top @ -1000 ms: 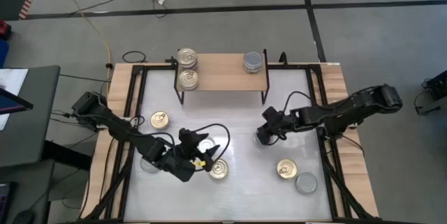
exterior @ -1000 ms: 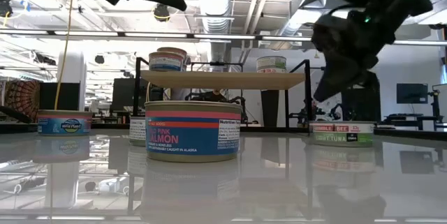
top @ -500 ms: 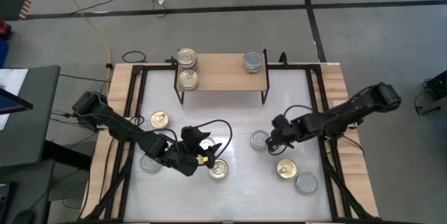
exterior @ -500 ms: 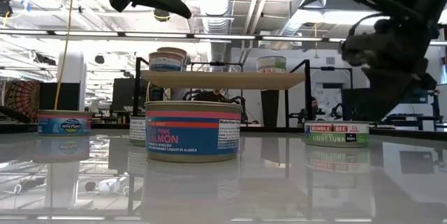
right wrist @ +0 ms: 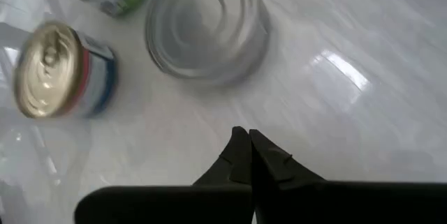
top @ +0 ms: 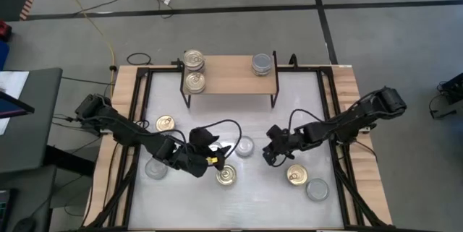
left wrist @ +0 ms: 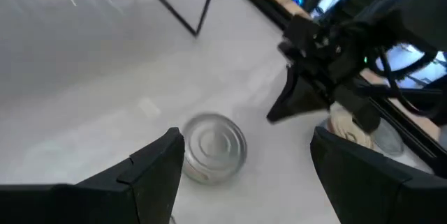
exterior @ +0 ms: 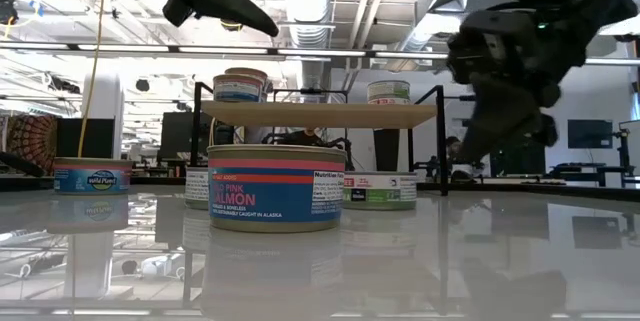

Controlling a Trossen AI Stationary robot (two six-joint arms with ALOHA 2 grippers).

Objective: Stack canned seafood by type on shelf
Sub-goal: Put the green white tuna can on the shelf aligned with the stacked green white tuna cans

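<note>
My right hand (top: 270, 154) is pinched shut and empty just right of the loose silver can (top: 245, 146) mid-tabletop (top: 253, 188), my left hand (top: 214, 161) gapes open with nothing held above it, so I risk knocking the can sideways or clashing arms, shelf (top: 231, 75) far off.

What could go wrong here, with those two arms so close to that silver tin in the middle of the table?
The right tool is shut and sits beside the silver tin, not gripping it, so a nudge could slide the tin away or into the gold-lidded tin nearby. The left tool, open, hangs close on the tin's other side; if both arms go for it, they might bump. The shelf is still far off.
</note>
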